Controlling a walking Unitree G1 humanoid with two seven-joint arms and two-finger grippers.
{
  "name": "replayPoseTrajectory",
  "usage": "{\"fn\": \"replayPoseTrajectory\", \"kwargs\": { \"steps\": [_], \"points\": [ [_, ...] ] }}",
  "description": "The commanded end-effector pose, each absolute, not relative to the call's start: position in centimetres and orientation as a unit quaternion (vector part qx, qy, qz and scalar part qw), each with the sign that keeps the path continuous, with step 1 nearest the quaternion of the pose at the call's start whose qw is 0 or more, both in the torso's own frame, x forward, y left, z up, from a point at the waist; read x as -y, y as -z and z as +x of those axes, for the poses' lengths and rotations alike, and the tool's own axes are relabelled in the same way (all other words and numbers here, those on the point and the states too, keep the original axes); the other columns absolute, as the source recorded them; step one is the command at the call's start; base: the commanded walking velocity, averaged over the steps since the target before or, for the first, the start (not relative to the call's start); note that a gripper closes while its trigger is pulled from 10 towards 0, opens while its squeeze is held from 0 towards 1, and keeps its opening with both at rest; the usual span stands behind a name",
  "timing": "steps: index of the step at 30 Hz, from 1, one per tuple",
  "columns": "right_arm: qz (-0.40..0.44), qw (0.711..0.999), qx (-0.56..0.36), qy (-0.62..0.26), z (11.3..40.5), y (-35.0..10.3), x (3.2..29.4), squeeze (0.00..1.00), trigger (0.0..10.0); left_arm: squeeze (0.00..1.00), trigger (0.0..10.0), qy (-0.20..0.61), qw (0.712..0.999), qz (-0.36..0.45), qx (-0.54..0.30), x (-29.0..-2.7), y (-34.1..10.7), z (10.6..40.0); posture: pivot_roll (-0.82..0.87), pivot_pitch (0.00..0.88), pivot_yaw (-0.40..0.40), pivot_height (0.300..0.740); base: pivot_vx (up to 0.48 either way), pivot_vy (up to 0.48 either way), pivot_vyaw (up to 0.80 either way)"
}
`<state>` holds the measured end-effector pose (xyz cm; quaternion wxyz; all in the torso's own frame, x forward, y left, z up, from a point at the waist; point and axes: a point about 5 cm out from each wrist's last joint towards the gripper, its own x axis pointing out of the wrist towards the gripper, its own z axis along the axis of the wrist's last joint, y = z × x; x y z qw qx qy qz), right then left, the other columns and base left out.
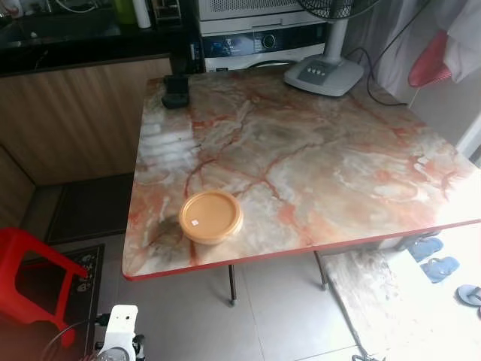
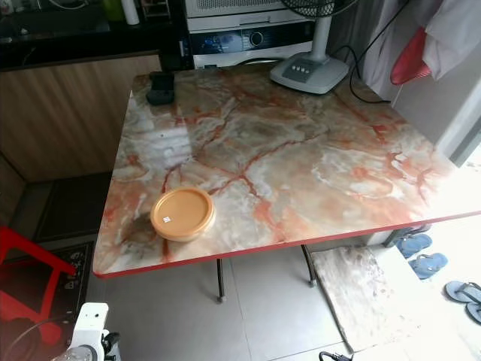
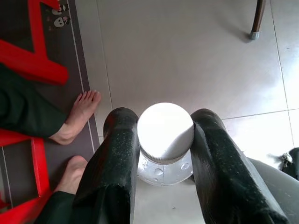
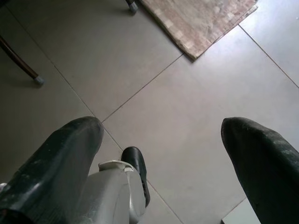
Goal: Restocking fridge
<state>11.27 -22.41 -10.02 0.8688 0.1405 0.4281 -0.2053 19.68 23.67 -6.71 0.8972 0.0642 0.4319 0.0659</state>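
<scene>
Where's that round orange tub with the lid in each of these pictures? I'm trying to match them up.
Left eye view: orange tub near the marble table's front edge, left of centre.
Right eye view: same spot, further left in the picture.
Left wrist view: faces the floor; left gripper clamps a white-capped bottle.
Right wrist view: faces the floor past the open right gripper.
Shared landmark: table leg.

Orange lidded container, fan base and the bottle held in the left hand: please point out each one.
Orange lidded container (image 1: 210, 215), left eye view, middle of its lid.
Fan base (image 1: 324, 74), left eye view, grey top beside the buttons.
Bottle (image 3: 165, 131), left wrist view, flat top of its white cap.
</scene>
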Motion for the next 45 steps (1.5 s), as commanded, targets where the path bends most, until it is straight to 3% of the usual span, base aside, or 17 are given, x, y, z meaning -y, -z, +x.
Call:
{"fn": "replayPoseTrajectory", "kwargs": {
  "steps": [1,8,9,10,12,19,25,35,45],
  "points": [
    [0.152,0.874,-0.413,0.207,11.4,9.9,22.2,0.0,10.0,0.0,10.0,-0.077,0.897,0.068,-0.431,-24.3,6.7,19.3,0.01,0.039,0.007,0.74,0.0,0.0,0.0],
    [0.165,0.897,-0.352,0.209,12.5,9.1,22.5,0.0,10.0,0.0,10.0,-0.081,0.898,0.062,-0.428,-24.4,6.7,19.3,0.01,0.044,0.019,0.74,0.0,0.0,0.0],
    [0.133,0.936,-0.266,0.186,16.6,6.5,24.4,0.0,10.0,0.0,10.0,-0.081,0.897,0.065,-0.43,-24.6,6.7,19.2,0.0,0.046,0.02,0.74,0.0,0.0,0.0],
    [0.114,0.955,-0.21,0.176,19.1,4.6,25.6,0.0,10.0,0.0,10.0,-0.081,0.896,0.066,-0.431,-24.7,6.7,19.1,0.0,0.047,0.022,0.74,0.0,0.0,0.0],
    [0.083,0.975,-0.141,0.15,21.2,2.2,26.3,0.0,10.0,0.0,10.0,-0.083,0.895,0.067,-0.434,-24.9,6.8,18.9,0.01,0.051,0.022,0.74,0.0,0.0,0.0],
    [0.095,0.978,-0.101,0.157,21.0,1.5,27.0,0.0,10.0,0.0,10.0,-0.086,0.89,0.071,-0.441,-25.7,6.8,18.2,0.0,0.055,0.02,0.74,0.0,0.0,0.0],
    [0.08,0.966,-0.207,0.133,19.7,3.8,26.5,0.0,10.0,0.0,10.0,-0.091,0.888,0.067,-0.447,-25.9,7.0,17.7,0.02,0.051,0.007,0.74,0.0,0.0,0.0],
    [0.032,0.892,-0.442,0.084,15.0,8.5,24.1,0.0,10.0,0.0,10.0,-0.095,0.884,0.054,-0.454,-25.6,7.4,17.0,0.06,0.024,-0.017,0.74,0.0,0.0,0.0],
    [0.033,0.881,-0.467,0.072,14.1,9.3,22.7,0.0,10.0,0.0,10.0,-0.091,0.877,0.057,-0.468,-25.3,8.0,16.0,0.06,0.038,-0.016,0.74,0.0,0.118,0.0]
  ]
}}
